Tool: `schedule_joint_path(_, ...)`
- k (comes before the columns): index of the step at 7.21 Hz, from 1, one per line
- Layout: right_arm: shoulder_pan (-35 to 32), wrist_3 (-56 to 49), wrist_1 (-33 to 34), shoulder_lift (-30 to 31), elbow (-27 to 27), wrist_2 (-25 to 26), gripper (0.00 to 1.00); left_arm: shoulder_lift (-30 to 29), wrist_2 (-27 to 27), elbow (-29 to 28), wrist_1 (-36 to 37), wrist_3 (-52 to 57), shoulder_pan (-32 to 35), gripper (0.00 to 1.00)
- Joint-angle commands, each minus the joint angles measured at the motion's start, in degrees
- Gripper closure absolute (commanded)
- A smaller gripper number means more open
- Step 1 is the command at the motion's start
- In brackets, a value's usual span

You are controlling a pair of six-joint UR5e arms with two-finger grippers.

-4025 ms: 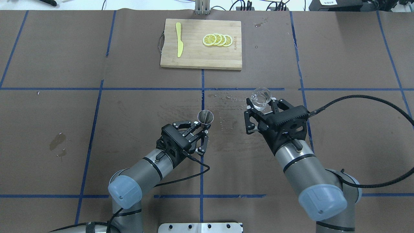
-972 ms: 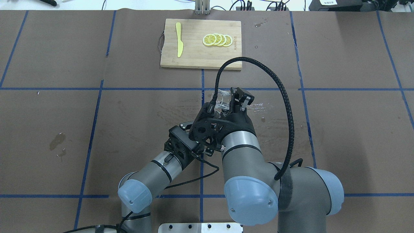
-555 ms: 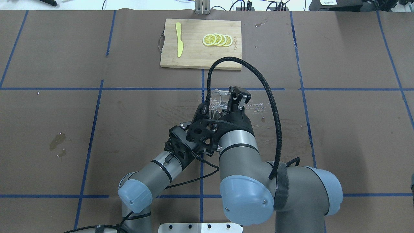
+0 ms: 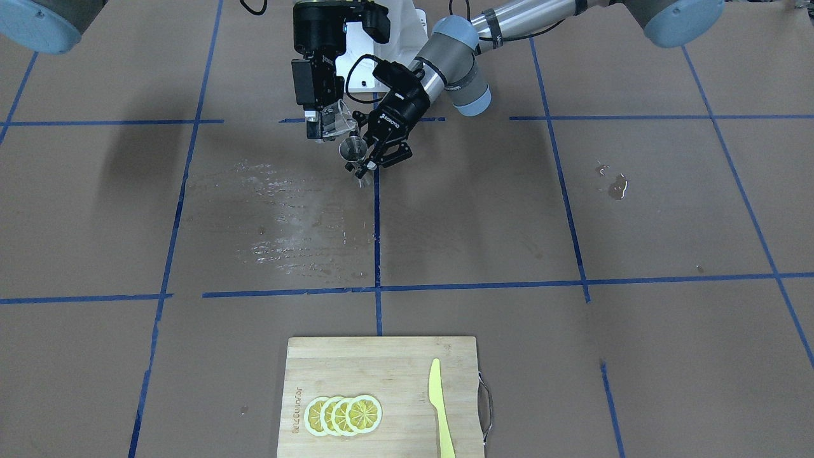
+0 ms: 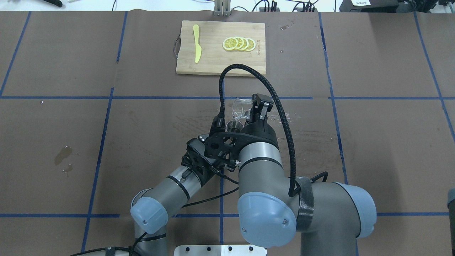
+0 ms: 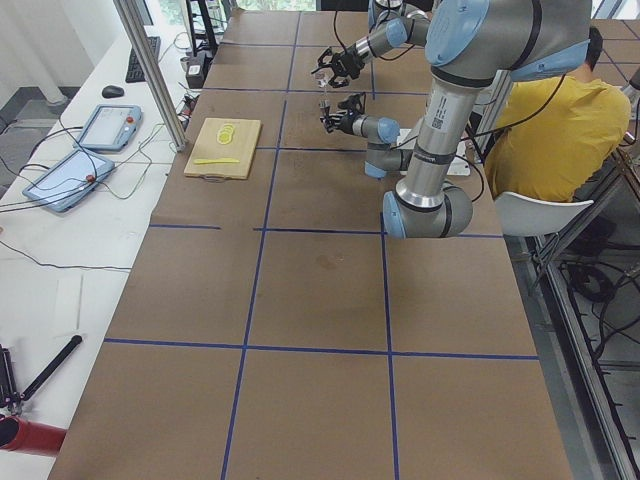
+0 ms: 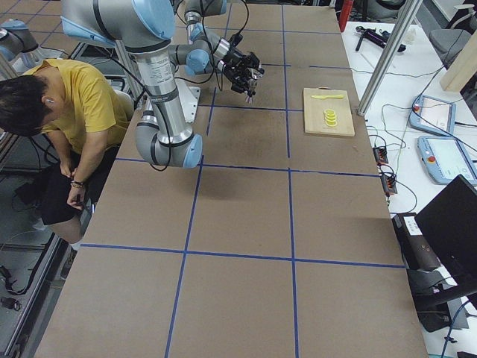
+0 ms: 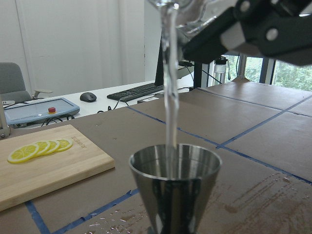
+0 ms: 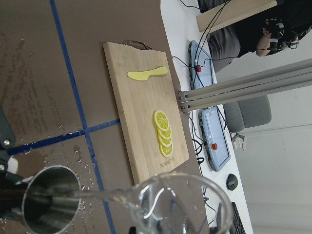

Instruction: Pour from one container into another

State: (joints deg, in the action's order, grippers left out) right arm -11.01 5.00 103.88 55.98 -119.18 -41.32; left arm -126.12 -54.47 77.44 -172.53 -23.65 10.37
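Observation:
The silvery metal jigger (image 8: 174,187) stands upright just above the table, my left gripper (image 4: 365,164) shut on its lower cone. My right gripper (image 4: 325,124) is shut on the small clear glass cup (image 4: 337,121), which is tilted lip-down right above the jigger (image 4: 352,148). A thin stream of water (image 8: 169,97) falls from the cup's lip into the jigger's mouth. In the right wrist view the cup (image 9: 175,204) and the jigger (image 9: 48,204) sit close together. From overhead the right arm covers most of the left gripper; the cup (image 5: 237,106) and jigger (image 5: 234,125) show beyond it.
A wooden cutting board (image 5: 213,60) at the far side carries lemon slices (image 5: 239,44) and a yellow knife (image 5: 196,43). Wet patches (image 4: 286,216) spread on the brown table cover near the grippers. A person in a yellow shirt (image 7: 82,97) sits behind the robot.
My right arm swung left across the table with the glass cup, brought it over the jigger and tilted it; water now runs out. The left gripper stayed put with the jigger.

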Motion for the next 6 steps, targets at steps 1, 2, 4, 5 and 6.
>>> schedule_joint_path(1,-0.2,-2.2,0.6,0.0,-0.2,0.1,0.88,0.0,0.1,0.0,0.0,-0.1,0.0,1.00)
schedule_joint_path(2,-0.2,-3.1,0.7,0.0,-0.2,0.1,0.87,0.0,0.1,0.0,0.0,0.0,0.0,1.00)
schedule_joint_path(4,-0.2,-4.8,1.3,-0.1,-0.2,0.1,0.86,0.1,0.1,0.1,0.0,-0.1,-0.1,1.00)
schedule_joint_path(5,-0.2,-6.5,1.7,-0.2,-0.2,0.1,0.86,0.1,0.1,0.0,0.0,-0.1,-0.1,1.00)
schedule_joint_path(6,-0.2,-7.0,1.7,-0.2,-0.1,0.1,0.86,0.1,0.1,0.1,0.0,-0.1,-0.1,1.00)
